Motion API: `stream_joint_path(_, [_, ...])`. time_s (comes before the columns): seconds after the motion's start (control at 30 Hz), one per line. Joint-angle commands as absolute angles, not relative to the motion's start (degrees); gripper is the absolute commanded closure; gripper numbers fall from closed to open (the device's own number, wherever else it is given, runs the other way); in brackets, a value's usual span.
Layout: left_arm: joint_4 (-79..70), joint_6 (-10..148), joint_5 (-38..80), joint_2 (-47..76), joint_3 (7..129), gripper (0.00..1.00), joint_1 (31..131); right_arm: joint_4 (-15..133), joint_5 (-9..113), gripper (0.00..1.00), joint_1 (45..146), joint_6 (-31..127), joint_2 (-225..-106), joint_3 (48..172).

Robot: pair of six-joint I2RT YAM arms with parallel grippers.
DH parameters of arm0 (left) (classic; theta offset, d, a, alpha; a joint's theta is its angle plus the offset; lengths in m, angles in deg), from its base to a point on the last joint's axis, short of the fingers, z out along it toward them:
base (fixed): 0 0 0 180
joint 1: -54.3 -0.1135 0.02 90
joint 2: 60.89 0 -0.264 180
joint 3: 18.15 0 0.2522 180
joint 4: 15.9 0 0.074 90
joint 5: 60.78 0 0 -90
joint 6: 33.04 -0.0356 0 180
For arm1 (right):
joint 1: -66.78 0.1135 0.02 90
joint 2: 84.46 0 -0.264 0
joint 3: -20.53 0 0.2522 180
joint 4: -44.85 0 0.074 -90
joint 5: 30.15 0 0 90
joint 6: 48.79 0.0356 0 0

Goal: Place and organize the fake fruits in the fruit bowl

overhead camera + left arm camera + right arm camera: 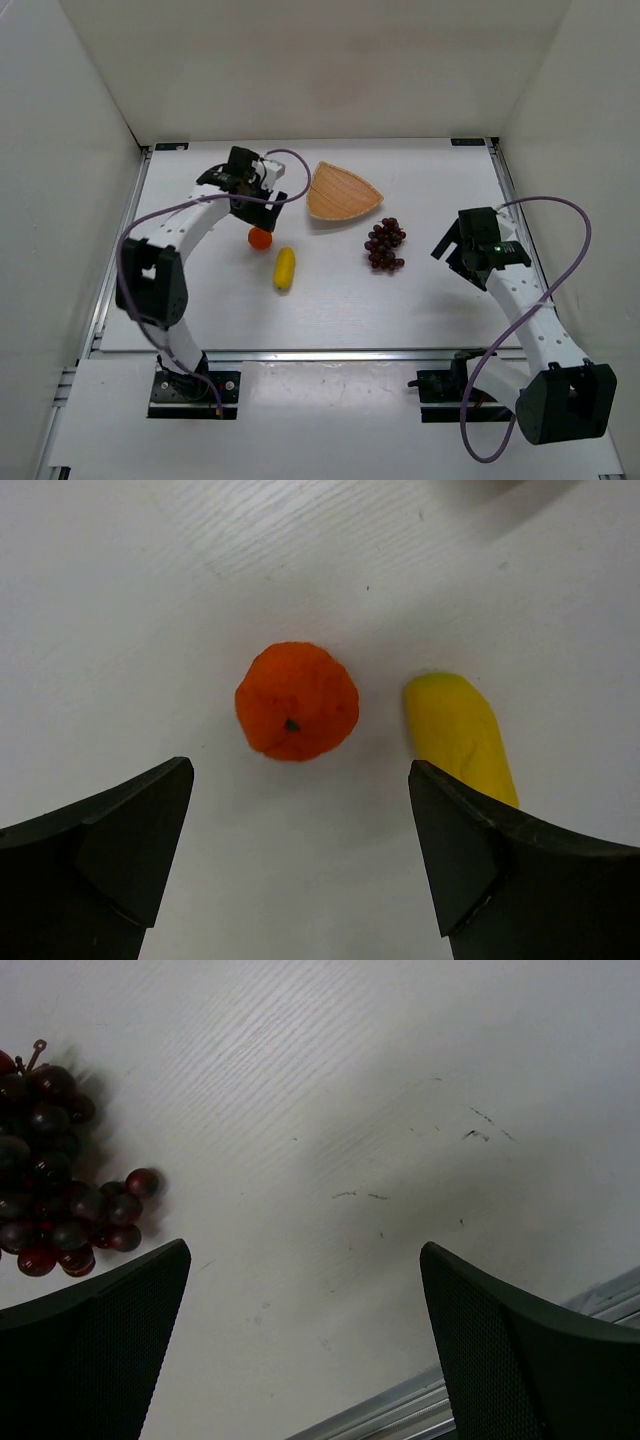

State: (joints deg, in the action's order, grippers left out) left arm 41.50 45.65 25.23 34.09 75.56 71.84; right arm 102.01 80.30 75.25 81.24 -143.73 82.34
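Observation:
The tan fan-shaped fruit bowl stands empty at the back middle of the table. The round orange lies to its front left, and the yellow banana-like fruit lies just beside it. The dark grapes lie in front of the bowl, to its right. My left gripper hovers open just behind the orange; in the left wrist view the orange and the banana lie ahead of the open gripper. My right gripper is open and empty right of the grapes, above bare table.
White walls enclose the table on three sides. A metal rail runs along the table's edge near the right gripper. The purple cables loop off both arms.

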Motion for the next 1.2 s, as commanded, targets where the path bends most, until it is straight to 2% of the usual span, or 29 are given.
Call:
stream_joint_path(0.0, [44.97,46.67,25.35,40.43,80.42,0.00,73.01,100.54,82.08,0.00,76.80,80.76,-145.02,86.15])
stream_joint_path(0.27, [45.58,46.51,25.88,50.02,83.07,0.00,73.02,101.06,83.84,0.00,77.33,80.76,-148.18,88.08])
stream_joint_path(0.33, [46.11,46.50,25.88,51.87,83.68,0.06,73.02,101.06,83.84,0.00,77.33,80.76,-149.84,89.39])
stream_joint_path(0.37, [46.11,46.50,25.88,51.87,83.68,0.12,73.02,101.06,84.36,0.00,77.33,80.15,-149.85,89.40])
stream_joint_path(0.4, [46.11,46.50,25.88,51.87,83.68,0.26,73.02,101.59,84.37,0.00,77.33,80.15,-150.64,90.27])
stream_joint_path(0.5, [46.11,45.89,26.41,51.87,84.21,0.41,73.02,101.59,84.90,0.00,77.33,79.62,-152.05,91.60])
stream_joint_path(0.53, [46.11,45.89,26.41,51.87,84.99,0.51,73.02,101.59,84.90,0.00,77.33,79.62,-153.62,92.38])
stream_joint_path(0.67, [46.11,45.36,29.91,51.87,88.94,0.69,74.94,101.59,84.90,0.00,77.33,79.62,-156.53,93.62])
stream_joint_path(0.83, [44.10,42.73,32.38,52.39,98.43,0.66,80.57,99.49,82.79,0.00,77.33,78.48,-160.04,94.14])
stream_joint_path(1.03, [43.39,41.49,31.68,65.65,117.76,0.64,85.84,97.64,79.28,0.00,77.86,75.15,-163.65,96.95])
stream_joint_path(1.13, [42.77,40.18,31.68,72.77,126.44,0.56,87.51,95.27,76.64,0.00,78.99,72.77,-163.65,96.96])
stream_joint_path(1.17, [42.77,40.17,31.68,74.18,128.05,0.45,87.52,94.74,76.03,0.00,79.61,71.20,-163.65,97.48])
